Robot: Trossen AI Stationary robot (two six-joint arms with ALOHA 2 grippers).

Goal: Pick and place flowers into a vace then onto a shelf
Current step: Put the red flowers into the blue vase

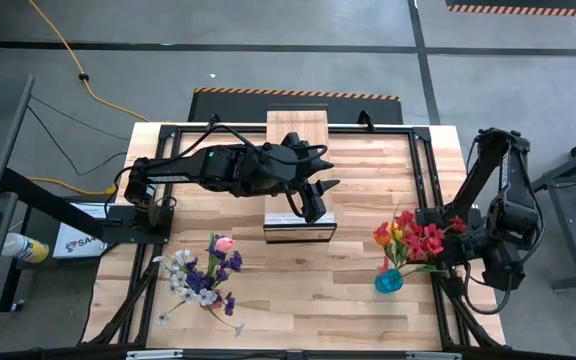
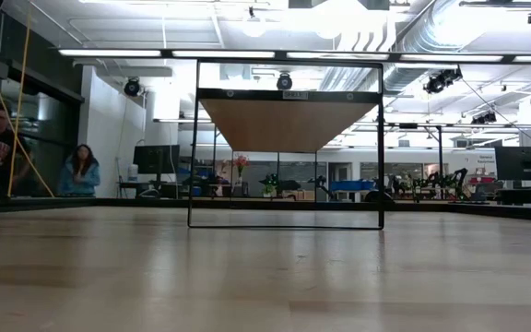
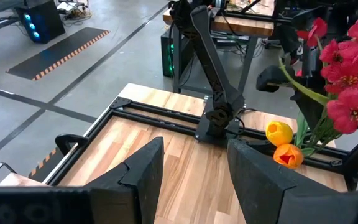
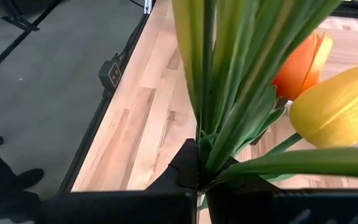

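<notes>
Your left arm reaches in from its base at the table's left edge and stretches flat across the boards toward the middle. Its wrist is bent so the left gripper [image 1: 318,192] hangs over the near end of the shelf [image 1: 298,130]. In the left wrist view the two dark fingers [image 3: 143,177] stand partly apart with bare wood showing between them. Nothing is held there.

Your right arm is folded up tall at the table's right edge, elbow high, forearm dropping back down toward the table's front right corner. The right gripper [image 4: 199,180] is closed tight on the green stems of the bouquet [image 1: 413,240]. In the right wrist view the stems run straight up out of the pinched fingertips, with an orange tulip [image 4: 300,59] and a yellow tulip [image 4: 337,106] just beside them.

From above, you see that bunch (red blossoms, orange and yellow heads) standing over a small blue vase [image 1: 389,281] near the front right of the tabletop [image 1: 298,300]. I cannot tell from above whether the stems sit inside the vase or just above it.

A second loose bunch [image 1: 203,275], purple and white sprays with one pink tulip, lies flat on the front left of the table, well apart from both grippers.

The shelf runs from the table's far edge toward the centre, its light metallic strip [image 1: 299,230] at the near end. Nothing stands on it.

In the low view, two people [image 2: 79,171] sit beyond the table at far left.
</notes>
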